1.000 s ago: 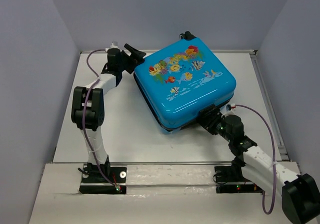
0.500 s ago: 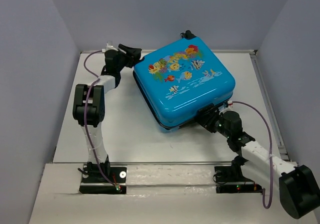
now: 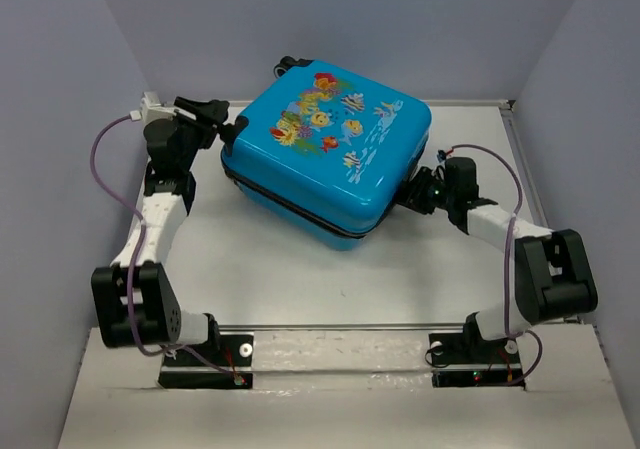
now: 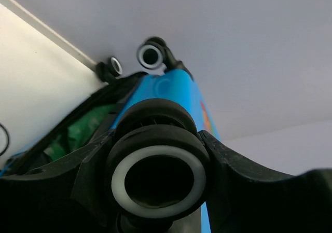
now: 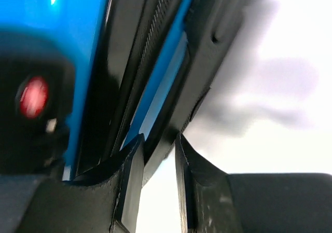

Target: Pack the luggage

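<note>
Luggage, the small glossy bright-blue hard-shell suitcase with fish print, sits on the white desk between both arms.
Left claw clamps a round black rubbery wheel at its far-left corner; right claw pinches the ribbed black zipper band on the right side, long axis running between them.

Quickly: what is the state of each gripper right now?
Left gripper: closed on a wheel of the luggage.
Right gripper: closed on the luggage's black edge.
</note>
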